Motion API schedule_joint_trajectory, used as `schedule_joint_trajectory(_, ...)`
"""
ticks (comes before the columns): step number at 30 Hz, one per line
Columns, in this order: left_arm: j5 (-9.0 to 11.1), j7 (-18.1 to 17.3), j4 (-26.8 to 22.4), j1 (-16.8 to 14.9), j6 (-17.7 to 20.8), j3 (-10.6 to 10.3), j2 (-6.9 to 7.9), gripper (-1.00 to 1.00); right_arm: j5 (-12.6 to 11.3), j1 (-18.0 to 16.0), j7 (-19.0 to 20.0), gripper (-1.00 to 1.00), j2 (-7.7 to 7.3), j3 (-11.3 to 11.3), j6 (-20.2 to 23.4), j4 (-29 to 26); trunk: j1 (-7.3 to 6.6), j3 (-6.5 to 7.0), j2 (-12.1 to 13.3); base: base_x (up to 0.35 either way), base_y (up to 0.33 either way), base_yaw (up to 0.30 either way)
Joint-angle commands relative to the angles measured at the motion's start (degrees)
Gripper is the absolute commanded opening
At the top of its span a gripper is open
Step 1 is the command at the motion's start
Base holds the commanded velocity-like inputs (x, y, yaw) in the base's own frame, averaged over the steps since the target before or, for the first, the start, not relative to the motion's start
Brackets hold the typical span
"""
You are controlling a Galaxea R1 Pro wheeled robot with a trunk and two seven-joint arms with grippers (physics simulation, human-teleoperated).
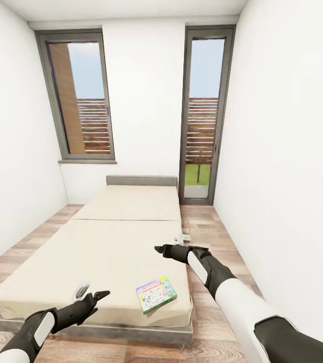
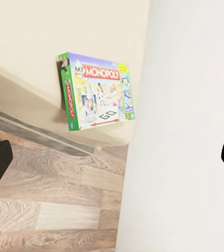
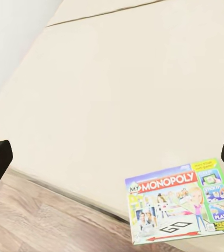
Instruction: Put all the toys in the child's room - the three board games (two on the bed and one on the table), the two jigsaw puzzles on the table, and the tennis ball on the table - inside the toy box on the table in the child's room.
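A white, green and blue Monopoly board game (image 1: 155, 294) (image 2: 97, 90) (image 3: 181, 206) lies flat on the beige bed (image 1: 116, 242) (image 3: 122, 79), near its front right corner. My left gripper (image 1: 93, 295) (image 2: 112, 163) hovers open at the bed's front edge, left of the game box and apart from it. Beyond the box, over the bed's right side, my right gripper (image 1: 160, 249) (image 3: 112, 163) is open with nothing between its fingers. The toy box, table, jigsaw puzzles and tennis ball are out of view.
White walls stand close on both sides. A window (image 1: 80, 101) and a tall glazed door (image 1: 204, 116) are on the far wall. A strip of wood floor (image 1: 206, 237) runs along the bed's right side.
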Motion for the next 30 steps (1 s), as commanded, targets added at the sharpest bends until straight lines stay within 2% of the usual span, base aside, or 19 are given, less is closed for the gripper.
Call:
schedule_joint_trajectory(1, 0.0, -0.1, 0.0, 0.0, 0.3, 0.2, -0.05, 1.0, -0.1, 0.0, 0.0, 1.0, 0.0, 0.0, 0.2, -0.1, 0.22, -0.25, -0.5, 0.0, 0.0, 0.0)
schedule_joint_trajectory(25, -0.4, 0.1, 0.0, 0.0, 0.1, -0.1, -0.23, 1.0, -0.1, 0.0, 0.5, 1.0, 0.0, -0.1, 0.1, -0.5, 5.5, -4.56, -10.1, 0.0, 0.0, 0.0)
schedule_joint_trajectory(30, -0.4, 0.1, 0.0, 0.0, 0.1, -0.1, -0.27, 1.0, -0.8, 0.1, 1.6, 1.0, 0.0, -0.1, 1.5, -5.9, 6.59, -5.46, -12.1, 0.0, 0.0, 0.0)
